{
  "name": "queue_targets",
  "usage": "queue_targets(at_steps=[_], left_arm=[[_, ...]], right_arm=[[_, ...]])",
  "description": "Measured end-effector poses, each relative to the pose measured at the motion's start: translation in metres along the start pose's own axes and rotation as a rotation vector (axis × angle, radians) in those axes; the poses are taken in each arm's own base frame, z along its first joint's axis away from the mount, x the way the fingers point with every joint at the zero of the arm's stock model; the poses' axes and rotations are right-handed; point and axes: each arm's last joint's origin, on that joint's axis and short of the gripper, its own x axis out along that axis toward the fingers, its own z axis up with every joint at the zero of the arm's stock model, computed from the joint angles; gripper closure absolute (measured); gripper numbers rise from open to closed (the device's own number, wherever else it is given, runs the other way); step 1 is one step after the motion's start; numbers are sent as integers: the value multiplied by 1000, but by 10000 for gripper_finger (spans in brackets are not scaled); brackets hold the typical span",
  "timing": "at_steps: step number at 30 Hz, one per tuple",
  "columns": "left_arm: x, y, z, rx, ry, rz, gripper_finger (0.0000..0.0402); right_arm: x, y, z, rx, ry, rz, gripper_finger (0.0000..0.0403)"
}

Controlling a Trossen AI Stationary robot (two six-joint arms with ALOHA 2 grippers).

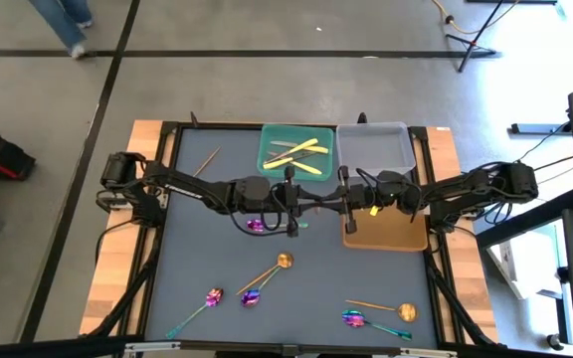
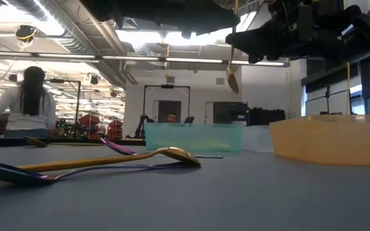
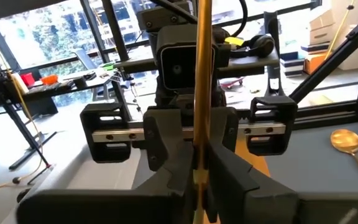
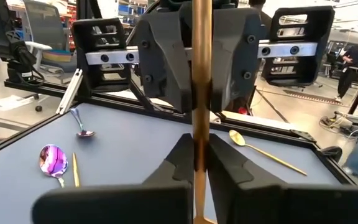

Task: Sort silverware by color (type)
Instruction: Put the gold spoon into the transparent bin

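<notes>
Copper-gold spoon [image 4: 201, 93], slim and smooth, is clamped by both left gripper [image 3: 197, 177] and right gripper [image 4: 199, 168], at twelve o'clock from table centre.

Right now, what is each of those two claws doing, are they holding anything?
Left gripper: shut on a copper-gold spoon.
Right gripper: shut on the same spoon, a mid-air handover above the table.
</notes>
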Motion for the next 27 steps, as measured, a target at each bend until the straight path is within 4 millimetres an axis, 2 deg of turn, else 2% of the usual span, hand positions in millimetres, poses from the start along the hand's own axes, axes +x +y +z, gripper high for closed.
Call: queue_targets(at_steps=[4,9,14,19,23,27], left_arm=[[-8,2,5,-37,59,-11,317],[-38,8,16,-41,255,-31,283],[-55,-1,0,-14,465,43,281],[-63,-14,-26,0,478,50,282],[-69,-20,-43,1,457,39,282],[-70,-18,-47,6,467,46,282]], right_arm=[[-2,-1,1,-5,22,-22,395],[-16,-5,15,-98,90,-190,393],[-32,-18,34,-239,368,-448,399],[-45,-46,44,-261,614,-618,397],[-58,-71,37,-233,721,-682,400],[-74,-91,24,-180,827,-771,397]])
